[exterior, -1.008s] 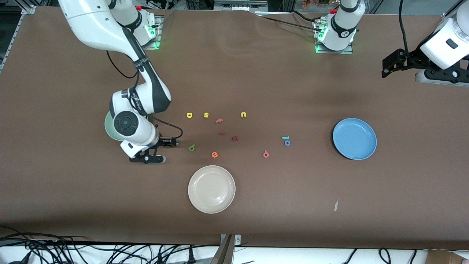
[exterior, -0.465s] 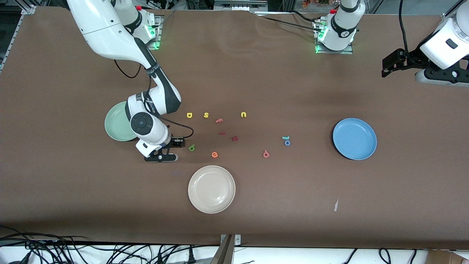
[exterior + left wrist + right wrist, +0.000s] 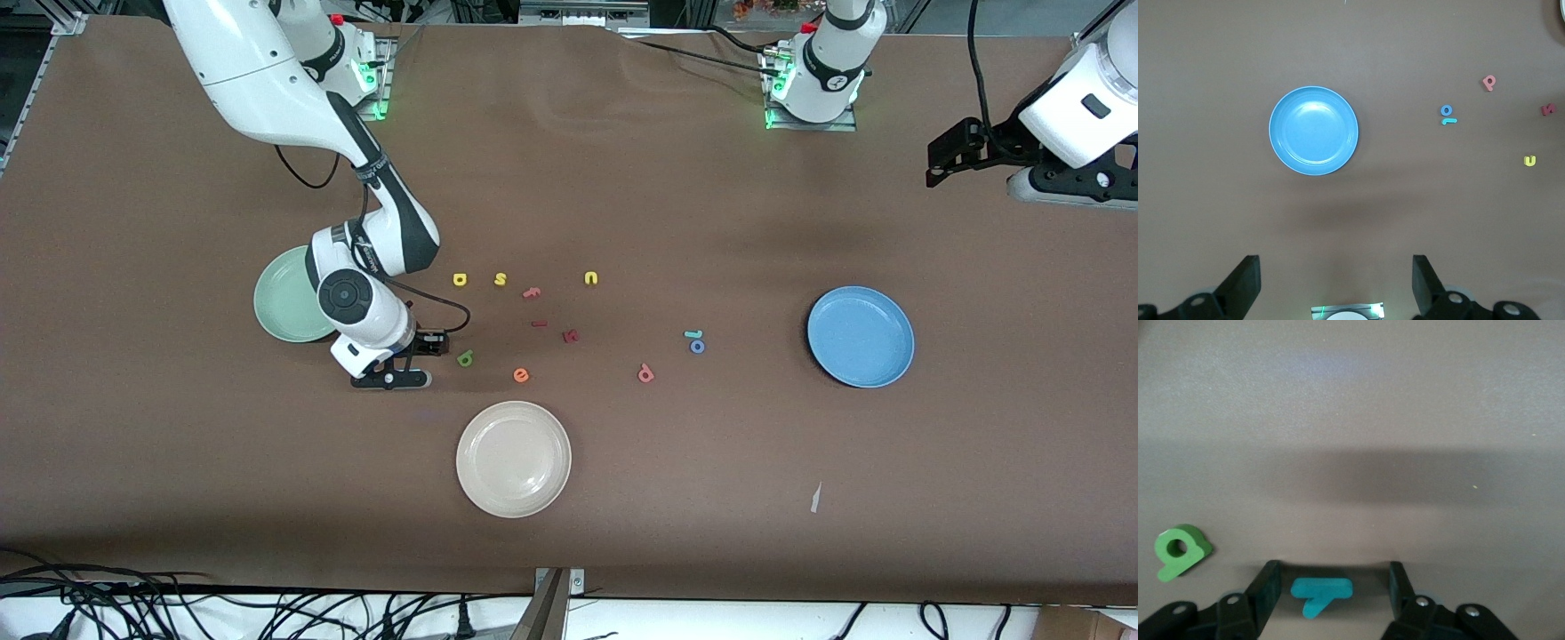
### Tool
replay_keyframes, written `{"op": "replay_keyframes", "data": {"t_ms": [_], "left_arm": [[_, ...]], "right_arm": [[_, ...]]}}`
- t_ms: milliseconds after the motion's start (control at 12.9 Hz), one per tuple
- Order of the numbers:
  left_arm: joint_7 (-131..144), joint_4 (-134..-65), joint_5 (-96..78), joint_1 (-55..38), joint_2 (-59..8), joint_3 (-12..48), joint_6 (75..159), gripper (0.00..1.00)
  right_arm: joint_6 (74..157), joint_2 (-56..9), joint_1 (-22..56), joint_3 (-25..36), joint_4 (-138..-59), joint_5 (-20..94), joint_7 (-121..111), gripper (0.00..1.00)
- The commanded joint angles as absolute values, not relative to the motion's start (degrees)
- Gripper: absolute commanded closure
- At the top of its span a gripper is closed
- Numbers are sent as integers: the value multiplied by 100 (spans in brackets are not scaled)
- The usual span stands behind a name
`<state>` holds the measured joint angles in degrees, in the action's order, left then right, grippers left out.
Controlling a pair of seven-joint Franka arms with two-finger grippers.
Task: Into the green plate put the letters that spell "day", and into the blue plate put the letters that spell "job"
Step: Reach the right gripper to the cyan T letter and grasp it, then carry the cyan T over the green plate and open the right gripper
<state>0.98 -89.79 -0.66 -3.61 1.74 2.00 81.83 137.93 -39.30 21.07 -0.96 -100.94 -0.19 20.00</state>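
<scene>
My right gripper (image 3: 425,348) is low at the table beside the green plate (image 3: 283,307). In the right wrist view its jaws (image 3: 1333,590) stand open on either side of the cyan "y" (image 3: 1321,595), with a gap on each side. The green "d" (image 3: 1181,551) (image 3: 464,358) lies just beside it. The yellow "a" (image 3: 459,279) lies farther from the camera. The cyan "j" (image 3: 693,334), blue "o" (image 3: 697,347) and pinkish "b" (image 3: 645,373) lie toward the blue plate (image 3: 860,336). My left gripper (image 3: 935,171) waits open and empty, high at its end of the table.
A cream plate (image 3: 513,459) sits nearer the camera than the letters. Yellow "s" (image 3: 500,279) and "u" (image 3: 590,278), an orange "e" (image 3: 521,375), a pink letter (image 3: 532,292) and two dark red letters (image 3: 571,336) are scattered mid-table. A paper scrap (image 3: 815,498) lies near the front.
My right gripper has moved from in front of the green plate toward the green "d", uncovering the plate, and its jaws have narrowed. The left arm has not moved.
</scene>
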Motion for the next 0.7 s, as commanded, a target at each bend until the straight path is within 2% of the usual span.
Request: {"op": "replay_keyframes", "data": {"t_ms": [0, 155, 310, 388, 543, 620], "left_arm": [[149, -8930, 70, -378, 202, 220, 8086, 0], [149, -8930, 62, -378, 202, 229, 8086, 0], [141, -8930, 70, -378, 202, 220, 8086, 0], [141, -8930, 70, -378, 202, 220, 8086, 0], [149, -8930, 70, -378, 202, 220, 8086, 0], [149, -8930, 70, -378, 202, 220, 8086, 0]], "right_arm": [[13878, -3823, 2092, -141, -10345, 26, 2048, 34], [13869, -3823, 2092, -245, -10345, 26, 2048, 36], [13869, -3823, 2092, -246, -10336, 18, 2039, 44], [13860, -3823, 2092, -246, -10345, 18, 2022, 52], [13843, -3823, 2092, -246, -10345, 18, 2004, 73], [13843, -3815, 2092, -246, -10345, 9, 1934, 78]]}}
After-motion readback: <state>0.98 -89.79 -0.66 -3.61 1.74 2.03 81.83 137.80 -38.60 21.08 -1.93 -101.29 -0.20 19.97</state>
